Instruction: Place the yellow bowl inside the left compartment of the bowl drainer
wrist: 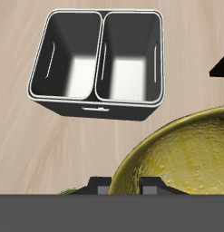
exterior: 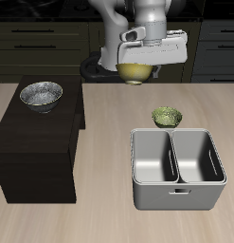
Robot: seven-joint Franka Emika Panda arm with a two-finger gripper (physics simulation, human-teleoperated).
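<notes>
Yellow bowl point(exterior: 135, 74) is up in the air, held under the gripper point(exterior: 137, 65) well above the table point(exterior: 99, 214), toward the far side of the scene. Only its lower curve shows below the white gripper body in the exterior view. In the wrist view the bowl point(wrist: 181, 159) fills much of the frame close to the camera, patterned glossy inside visible, rim near the dark finger parts. Gripper looks clamped on the bowl's rim, though the finger contact itself is mostly hidden.

Arm pose: wrist points down, hand roughly vertical, white link rising behind it toward the base at the back.

Bowl drainer point(exterior: 177, 195) sits on the table nearer the front edge, below and forward of the held bowl, well apart from it. Both wells look empty in the wrist view point(wrist: 100, 100), handle slot on the front wall.

Small green bowl point(exterior: 167, 117) rests on the table just behind the drainer's far rim, between drainer and held bowl. Silver-grey bowl point(exterior: 41, 95) sits on top of the dark cabinet point(exterior: 38, 147), away from the drainer.
</notes>
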